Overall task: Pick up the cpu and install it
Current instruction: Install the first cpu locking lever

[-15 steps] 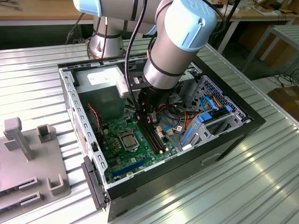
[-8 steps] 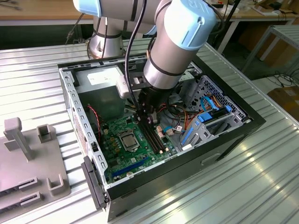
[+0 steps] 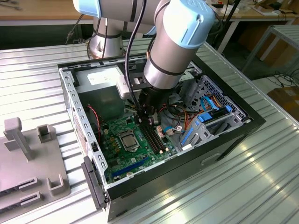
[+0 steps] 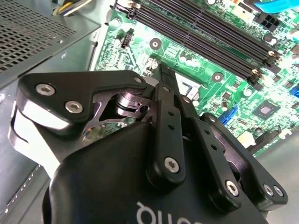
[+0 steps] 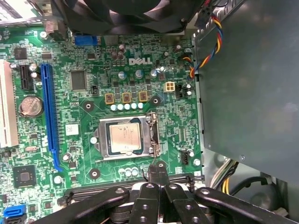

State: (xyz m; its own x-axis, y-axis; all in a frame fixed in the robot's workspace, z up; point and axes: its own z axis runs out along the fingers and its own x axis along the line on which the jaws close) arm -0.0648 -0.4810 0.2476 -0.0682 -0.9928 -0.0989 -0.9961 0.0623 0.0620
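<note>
- Grey fixture block [image 3: 28, 163] sits on the ribbed metal table [image 3: 261, 186] at the exterior view's left, near side; a tall post and 2 small U-shaped holders stand on it.
- 1 open black PC case [image 3: 224, 144] on the table, mid scene. Inside: green motherboard [image 3: 135, 154] on the case floor, blue drive bracket [image 3: 205, 123] at the exterior view's right, grey power-supply box [image 3: 100, 91] at the far left corner w/ red-black wires beside it.
- On the board: 1 long blue slot [image 5: 48, 116], 1 white slot at the edge of the first wrist view, 1 coin cell [image 5: 31, 106], black memory slots [image 4: 210, 37] — 4 long rows in the second wrist view.
- The cpu [image 5: 124, 138], silver-grey face up, lies flat in the metal-framed socket [image 5: 154, 135], inside the frame; 1 chip only.
- Tool [image 5: 156, 173] hangs over the board w/ its tips just beside the socket's edge, toward the memory-slot side; cpu is near the tips but apart, not touched.
- Tool state: fingers [image 4: 164, 84] pressed together, clenched on nothing I can see.
- In the exterior view the tool [image 3: 148, 122] is low in the case, over the memory slots, cpu [image 3: 129, 140] just to its near left.
- 1 black fan [image 5: 126, 14] at the board's far edge in the first wrist view.
- Arm [image 3: 173, 42], grey w/ light-blue caps, comes in from the far side; benches & cables behind.
</note>
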